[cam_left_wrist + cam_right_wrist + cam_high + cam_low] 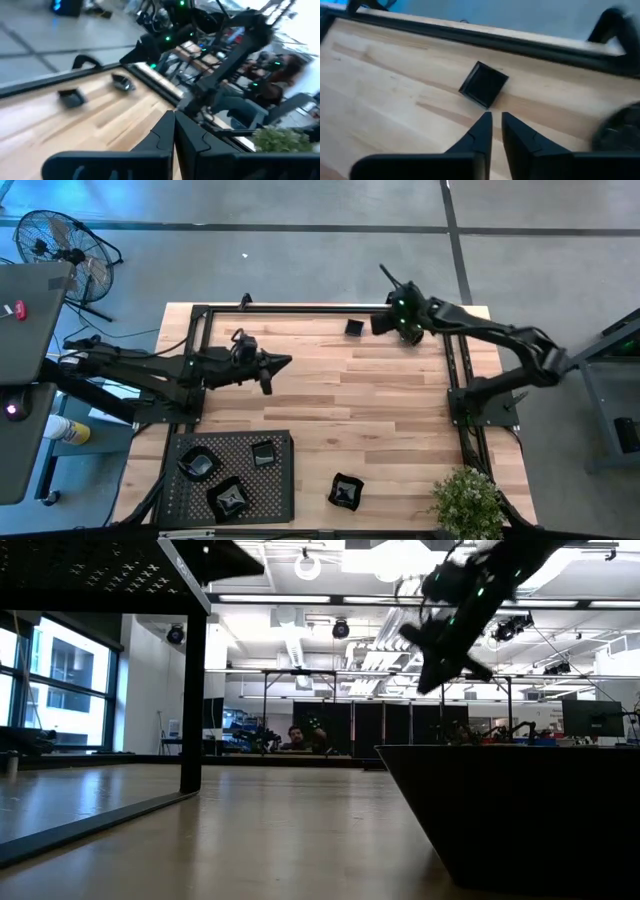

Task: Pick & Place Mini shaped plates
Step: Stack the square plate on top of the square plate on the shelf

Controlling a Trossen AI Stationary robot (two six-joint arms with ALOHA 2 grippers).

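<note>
A pale wooden plank tabletop (380,395) edged by a black metal frame (300,308) is seen from above. The left claw (284,362) is held over the middle-left of the tabletop with its two dark fingers (162,132) pressed together, and nothing is pinched between them. The right claw (383,323) is held over the far edge of the tabletop, just beside a small glossy black square plate (354,327) that lies flat on the wood near the frame. In the right wrist view the same square plate (483,84) is seen just ahead of the fingertips (485,119), which are parted by a narrow slit only; nothing is gripped, and the plate is not touched.

A large black perforated rectangular tray (180,498) is set at the near-left corner of the tabletop. Three small glossy black plates are held in it: an angular one (199,465) at its left, a squarish one (263,453) towards its far right, and another angular one (229,497) at its near side. A fourth small black angular plate (345,492) lies on the bare wood to the right of the tray, apart from it. A small green potted plant (467,502) stands at the near-right corner.
</note>
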